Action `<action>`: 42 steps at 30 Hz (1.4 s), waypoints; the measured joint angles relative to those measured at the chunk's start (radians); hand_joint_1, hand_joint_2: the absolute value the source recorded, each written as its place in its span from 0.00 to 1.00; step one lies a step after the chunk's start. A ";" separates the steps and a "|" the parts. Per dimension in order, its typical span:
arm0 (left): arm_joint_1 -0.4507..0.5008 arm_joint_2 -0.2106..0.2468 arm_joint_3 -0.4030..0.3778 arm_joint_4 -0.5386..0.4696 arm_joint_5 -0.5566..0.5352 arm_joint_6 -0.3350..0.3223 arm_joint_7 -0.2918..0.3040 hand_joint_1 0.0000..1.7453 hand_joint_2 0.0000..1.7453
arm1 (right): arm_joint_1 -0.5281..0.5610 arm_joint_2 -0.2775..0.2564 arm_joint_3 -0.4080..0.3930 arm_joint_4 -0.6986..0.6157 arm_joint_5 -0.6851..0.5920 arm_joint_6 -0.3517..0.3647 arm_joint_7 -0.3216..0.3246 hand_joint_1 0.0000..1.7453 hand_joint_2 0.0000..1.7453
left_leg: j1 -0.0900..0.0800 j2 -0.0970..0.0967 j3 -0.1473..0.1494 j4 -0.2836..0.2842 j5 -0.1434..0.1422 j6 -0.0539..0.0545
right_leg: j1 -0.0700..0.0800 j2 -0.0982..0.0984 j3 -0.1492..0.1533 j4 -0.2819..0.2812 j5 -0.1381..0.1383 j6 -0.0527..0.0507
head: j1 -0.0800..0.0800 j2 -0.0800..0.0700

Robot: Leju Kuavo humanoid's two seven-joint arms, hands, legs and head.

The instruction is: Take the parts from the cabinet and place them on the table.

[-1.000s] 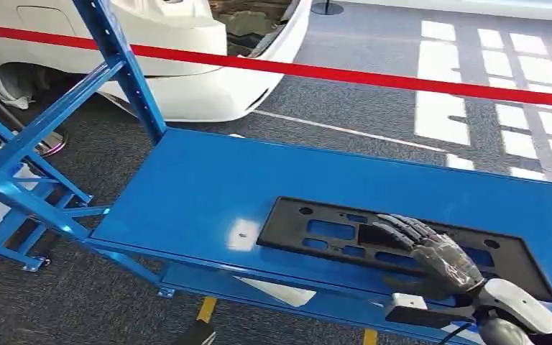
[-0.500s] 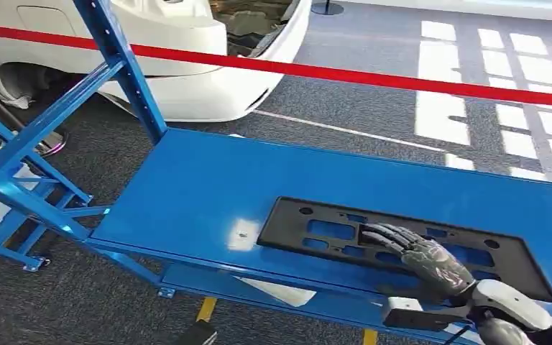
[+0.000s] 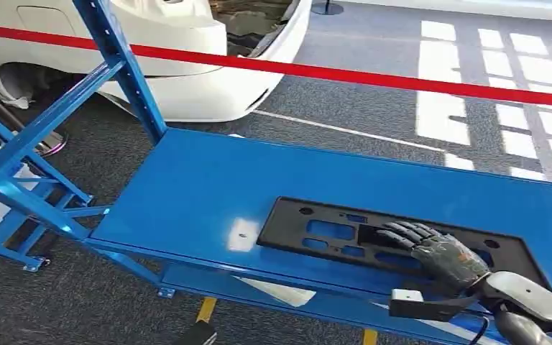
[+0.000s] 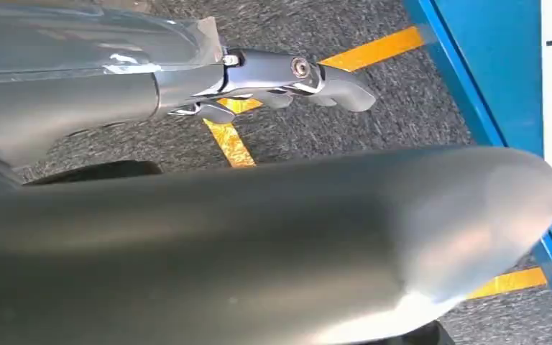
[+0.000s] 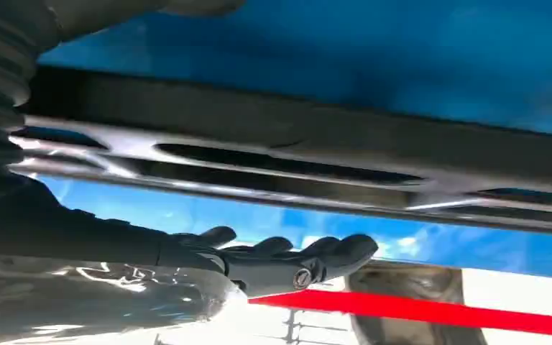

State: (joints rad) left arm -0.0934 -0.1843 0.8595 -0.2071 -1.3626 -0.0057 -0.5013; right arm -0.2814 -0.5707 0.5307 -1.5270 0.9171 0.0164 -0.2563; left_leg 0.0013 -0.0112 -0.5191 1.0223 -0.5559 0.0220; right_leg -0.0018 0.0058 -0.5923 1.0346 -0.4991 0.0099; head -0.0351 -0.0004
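one black part [image 3: 402, 244] lies flat on the blue shelf [image 3: 201, 187] of the cabinet, near the front edge and toward our right side, with cut-out windows along its length and small holes at the corners. our right hand [image 3: 442, 255] hovers just above it, right of its middle, fingers [image 3: 402, 233] stretched out flat over the surface and apart, while the thumb [image 3: 420, 305] is above the shelf, by the near side of the part; the right wrist view shows the fingers [image 5: 295, 262] extended over the panel's ribbed edge. so the hand is spread wide and held above the part, not clamped on it as far as we can see. our left hand [image 4: 287, 75] hangs over the grey carpet beside the blue frame, fingers loosely curled with nothing in them.

we judge the part to be a thin moulded plastic frame: light, fairly stiff along its short side, likely to flex and sag along its length if lifted by one end. its top looks smooth, so a flat palm may slide on it. the best hold seems to be the near long edge close to the middle, thumb under and fingers over, or fingers hooked into one of the windows, so it stays level. dragging it slightly past the shelf lip would open room for the thumb.
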 joint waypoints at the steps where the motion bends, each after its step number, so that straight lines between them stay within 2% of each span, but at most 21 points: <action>1: 0.000 0.000 0.000 0.000 0.000 0.002 0.000 0.00 0.00 | -0.007 -0.002 0.008 0.003 0.025 -0.008 0.014 0.00 1.00 | 0.000 0.000 0.000 0.000 0.000 0.000 | 0.000 0.000 0.000 0.000 0.000 0.000 | 0.000 0.000; 6: 0.003 0.000 0.000 0.000 0.002 0.005 -0.004 0.00 0.00 | -0.038 -0.005 0.036 0.018 0.113 -0.040 0.063 0.00 1.00 | 0.000 0.000 0.000 0.000 0.000 0.000 | 0.000 0.000 0.000 0.000 0.000 0.000 | 0.000 0.000; 19: 0.005 0.000 0.000 0.000 0.003 0.014 -0.007 0.00 0.00 | -0.089 0.006 0.089 0.069 0.235 -0.071 0.143 0.00 1.00 | 0.000 0.000 0.003 0.000 0.000 0.000 | 0.000 0.000 0.003 0.000 0.000 0.000 | 0.000 0.000; 31: 0.005 0.000 0.000 0.000 0.003 0.017 -0.004 0.00 0.00 | -0.115 0.056 0.106 0.183 0.273 -0.108 0.167 0.00 1.00 | 0.000 0.000 0.017 0.000 -0.001 0.000 | 0.000 0.001 0.016 -0.001 0.000 0.000 | 0.000 0.000; 32: 0.005 0.000 0.000 0.000 0.003 0.017 -0.004 0.00 0.00 | -0.116 0.060 0.106 0.190 0.276 -0.112 0.171 0.12 1.00 | 0.000 0.000 0.018 0.000 -0.001 0.000 | 0.000 0.001 0.018 -0.001 0.000 0.000 | 0.000 0.000; 37: 0.006 0.000 0.000 0.000 0.003 0.019 -0.003 0.00 0.00 | -0.111 0.081 0.104 0.220 0.295 -0.143 0.182 0.12 1.00 | 0.000 0.000 0.022 -0.001 0.000 0.000 | 0.000 0.001 0.022 -0.001 0.000 0.000 | 0.000 0.000; 38: 0.006 0.000 0.000 0.000 0.003 0.019 -0.003 0.00 0.00 | -0.110 0.085 0.103 0.224 0.298 -0.146 0.182 1.00 1.00 | 0.000 0.000 0.023 0.000 0.000 0.000 | 0.000 0.001 0.022 -0.001 0.000 0.000 | 0.000 0.000; 42: 0.007 0.000 0.000 0.000 0.004 0.019 -0.003 0.00 0.00 | -0.098 0.094 0.100 0.235 0.302 -0.152 0.186 1.00 1.00 | 0.000 0.000 0.023 0.000 0.000 0.000 | 0.000 0.001 0.023 -0.001 0.000 0.000 | 0.000 0.000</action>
State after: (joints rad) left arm -0.0867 -0.1843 0.8595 -0.2071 -1.3588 0.0137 -0.5043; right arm -0.3799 -0.4765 0.6306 -1.2921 1.2188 -0.1354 -0.0706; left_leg 0.0012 -0.0108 -0.4957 1.0218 -0.5564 0.0218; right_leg -0.0015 0.0070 -0.5695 1.0335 -0.4990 0.0103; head -0.0351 -0.0004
